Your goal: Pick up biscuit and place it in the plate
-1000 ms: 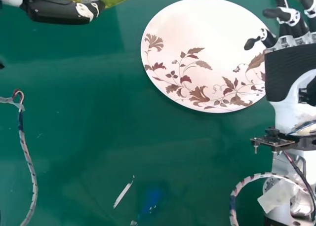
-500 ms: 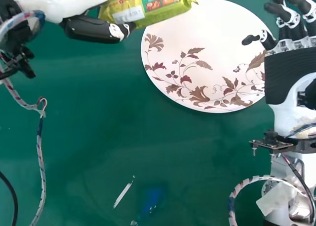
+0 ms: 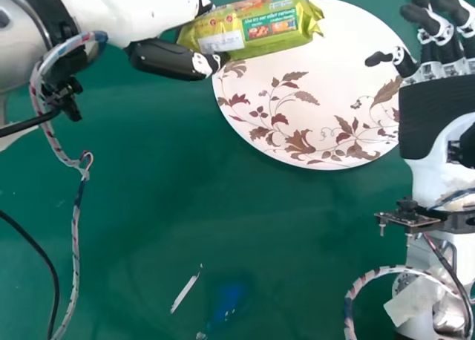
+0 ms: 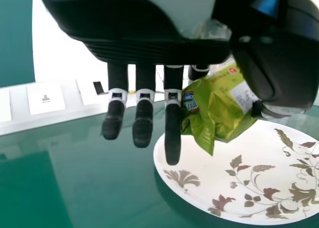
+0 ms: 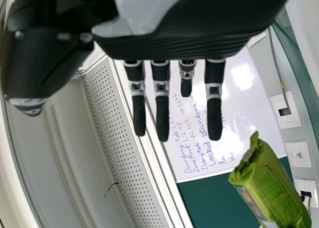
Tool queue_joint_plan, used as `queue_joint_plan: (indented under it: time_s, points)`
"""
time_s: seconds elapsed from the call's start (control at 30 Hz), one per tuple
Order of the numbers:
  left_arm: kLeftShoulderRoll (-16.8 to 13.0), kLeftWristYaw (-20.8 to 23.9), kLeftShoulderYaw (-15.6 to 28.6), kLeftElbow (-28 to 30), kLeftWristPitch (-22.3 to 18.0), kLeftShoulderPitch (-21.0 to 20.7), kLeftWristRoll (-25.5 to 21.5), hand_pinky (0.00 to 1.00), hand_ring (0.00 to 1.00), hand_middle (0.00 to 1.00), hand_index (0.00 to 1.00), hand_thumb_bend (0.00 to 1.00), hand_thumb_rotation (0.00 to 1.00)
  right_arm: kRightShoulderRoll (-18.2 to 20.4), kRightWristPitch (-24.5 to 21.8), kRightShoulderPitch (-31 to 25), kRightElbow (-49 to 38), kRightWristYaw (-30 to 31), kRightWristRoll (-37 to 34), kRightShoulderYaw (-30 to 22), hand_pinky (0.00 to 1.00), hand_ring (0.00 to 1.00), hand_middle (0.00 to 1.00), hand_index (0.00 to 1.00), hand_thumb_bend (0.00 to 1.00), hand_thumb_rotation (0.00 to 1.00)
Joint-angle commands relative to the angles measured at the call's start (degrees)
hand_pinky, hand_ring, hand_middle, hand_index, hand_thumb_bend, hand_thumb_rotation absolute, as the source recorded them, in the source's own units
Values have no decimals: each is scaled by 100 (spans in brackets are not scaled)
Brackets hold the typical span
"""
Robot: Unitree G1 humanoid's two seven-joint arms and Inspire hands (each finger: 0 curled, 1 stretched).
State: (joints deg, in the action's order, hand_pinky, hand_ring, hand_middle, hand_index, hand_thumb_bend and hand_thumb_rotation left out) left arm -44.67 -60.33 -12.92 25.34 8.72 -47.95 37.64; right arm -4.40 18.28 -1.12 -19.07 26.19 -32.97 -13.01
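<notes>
Eight o'clock of the plate, a braided cable (image 3: 76, 229); now my left hand (image 3: 171, 59), fingers and thumb gripping the shiny green biscuit packet (image 3: 260, 28), crimped-ended, above the ten o'clock rim of the leaf-patterned plate (image 3: 297, 125); three o'clock, my right hand (image 3: 436, 110), fingers wide.

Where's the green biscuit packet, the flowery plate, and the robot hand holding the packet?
Biscuit packet (image 3: 252, 27): head view, middle of its wrapper.
Plate (image 3: 338, 73): head view, on a bare white part.
Left hand (image 3: 167, 59): head view, on its black thumb.
</notes>
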Motion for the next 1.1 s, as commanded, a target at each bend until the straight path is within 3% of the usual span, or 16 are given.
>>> queue_joint_plan:
  time_s: [0.0,0.57,0.87,1.07]
  points:
    - [76,84,-112,4,-64,-83,75,20,20,42,51,52,0,10,75,-100,25,34,-62,-14,37,52,60,67,97,57]
    - [293,225,-210,-71,-237,96,138,21,20,41,51,51,0,16,263,-165,127,37,-10,-23,35,48,57,68,93,51]
    - [389,255,-254,-93,-367,152,214,21,20,41,51,52,0,2,369,-156,267,121,-45,-67,42,56,64,68,91,52]
    - [523,61,-389,-108,-173,92,342,22,20,41,51,51,0,24,486,-137,358,174,-41,-75,44,58,64,69,91,53]
